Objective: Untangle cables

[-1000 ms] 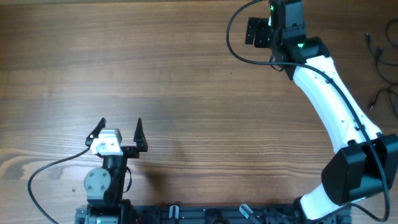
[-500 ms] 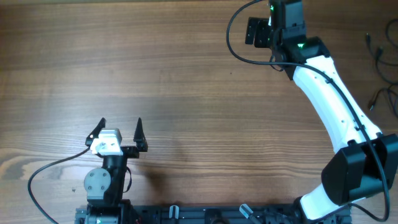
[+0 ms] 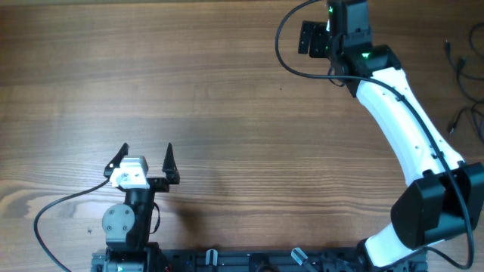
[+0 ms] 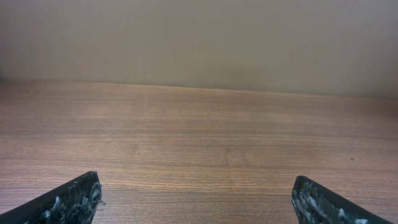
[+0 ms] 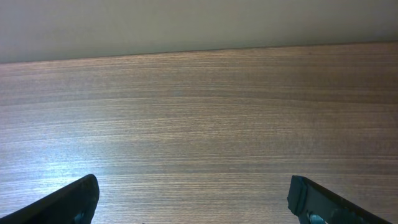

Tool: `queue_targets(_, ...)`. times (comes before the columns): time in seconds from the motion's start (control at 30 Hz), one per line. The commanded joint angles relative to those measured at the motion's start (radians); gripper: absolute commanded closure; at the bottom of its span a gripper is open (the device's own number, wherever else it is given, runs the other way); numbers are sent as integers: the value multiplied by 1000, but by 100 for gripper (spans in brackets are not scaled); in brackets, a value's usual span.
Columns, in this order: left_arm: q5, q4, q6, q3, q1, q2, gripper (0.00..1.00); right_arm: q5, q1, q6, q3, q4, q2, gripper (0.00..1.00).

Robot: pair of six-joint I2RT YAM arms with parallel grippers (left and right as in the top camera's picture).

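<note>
The left end effector [image 3: 147, 153] and right end effector [image 5: 193, 198] gape wide, empty, with cables [image 3: 461, 117] at the right edge of the desk [image 3: 227, 98].

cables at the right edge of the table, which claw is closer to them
Right. The right claw is up at the far side, with the cables lying off to its right. The left claw sits at the near left, much farther from them.

Nothing I can see has changed: the left gripper [image 3: 146, 151] and right gripper [image 5: 193, 196] haven't shifted.
</note>
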Motion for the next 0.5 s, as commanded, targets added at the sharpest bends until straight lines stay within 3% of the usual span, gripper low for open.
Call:
queue_targets(0.0,-3,-3,19,-5,3,-11,0,17,3,2,-3,3,9,0)
queue_targets(0.27,-3,-3,18,-5,3,-11,0,31,3,0,-3,4,-14,0)
queue_targets(0.47,-3,-3,18,-5,3,-11,0,90,1,-82,-3,151,-110,0)
